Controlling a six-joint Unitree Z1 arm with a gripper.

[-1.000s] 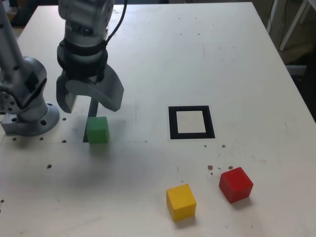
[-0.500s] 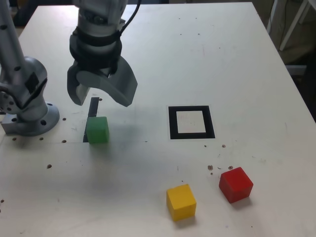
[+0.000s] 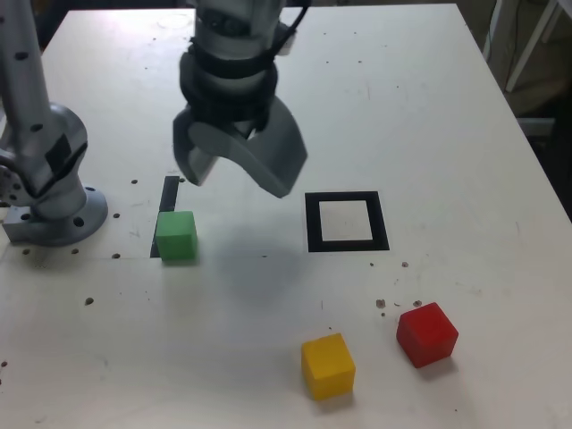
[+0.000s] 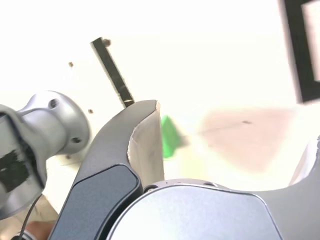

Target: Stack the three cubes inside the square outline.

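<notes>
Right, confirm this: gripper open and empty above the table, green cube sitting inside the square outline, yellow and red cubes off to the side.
One thing is wrong: the green cube is not inside the square outline. The exterior view shows it on the table to that view's left of the outline, which holds nothing. The rest stands: gripper open and empty, yellow cube and red cube off to the side.

Bare table [image 3: 268, 295] around square outline [image 3: 347, 221]

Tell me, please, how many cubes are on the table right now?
3: the green cube lies by the black strip near the arm's base, and the yellow cube and red cube sit at the near edge. None seems hidden.
</notes>
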